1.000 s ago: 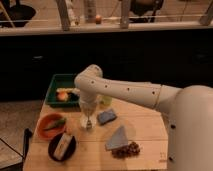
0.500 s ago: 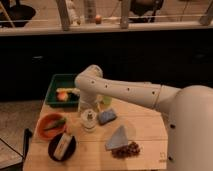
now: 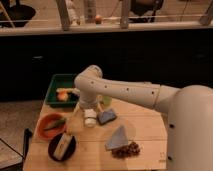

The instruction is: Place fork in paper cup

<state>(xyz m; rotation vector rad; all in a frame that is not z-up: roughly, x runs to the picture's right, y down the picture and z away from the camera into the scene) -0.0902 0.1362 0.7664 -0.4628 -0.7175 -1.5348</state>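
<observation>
The paper cup (image 3: 90,119) is small and white and lies on its side on the wooden table (image 3: 145,125), left of the blue sponge (image 3: 106,117). My gripper (image 3: 88,107) hangs straight down from the white arm (image 3: 125,92), directly above the cup and close to its rim. The fork does not show: it is either hidden by the gripper and cup or too thin to make out.
An orange bowl (image 3: 50,125) with something green and a dark bowl (image 3: 61,146) stand at the front left. A green tray (image 3: 60,82) with fruit is behind. A pale green cup (image 3: 106,100) is behind the sponge. A blue-grey wedge (image 3: 118,137) and a brown cluster (image 3: 127,149) lie front centre.
</observation>
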